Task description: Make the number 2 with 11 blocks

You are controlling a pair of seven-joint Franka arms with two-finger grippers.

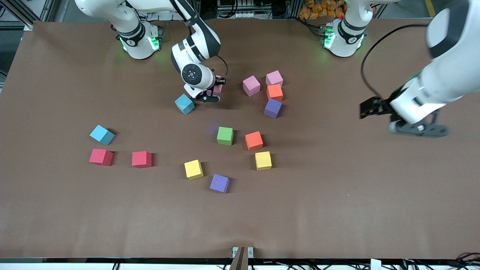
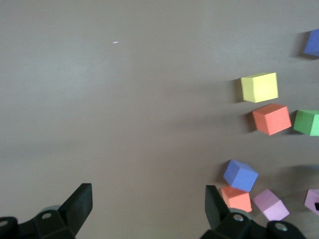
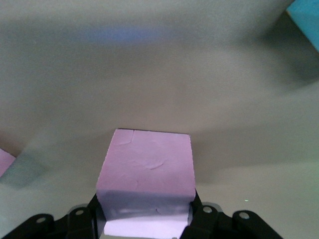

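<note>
While clamped in the right gripper [image 3: 144,219]: matte pink foam cube [image 3: 145,174], creased, low over brown table [image 1: 337,210].
Elsewhere: loose coloured blocks [image 1: 225,135] mid-table; left gripper [image 2: 147,211] spread wide, moving over bare brown surface.

Fourteen blocks in all on the bench [image 1: 337,210].

- Pink blocks [image 1: 251,85]: three, with a second [image 1: 274,78] and a third [image 1: 218,88] partly covered.
- Blue blocks [image 1: 184,104]: two, the other [image 1: 102,134].
- Red blocks [image 1: 101,156]: two, the other [image 1: 142,159].
- Yellow blocks [image 1: 193,169]: two, the other [image 1: 263,160].
- Purple blocks [image 1: 219,183]: two, the other [image 1: 273,108].
- Orange blocks [image 1: 254,141]: two, the other [image 1: 275,92].
- Green block [image 1: 225,135]: just one.
</note>
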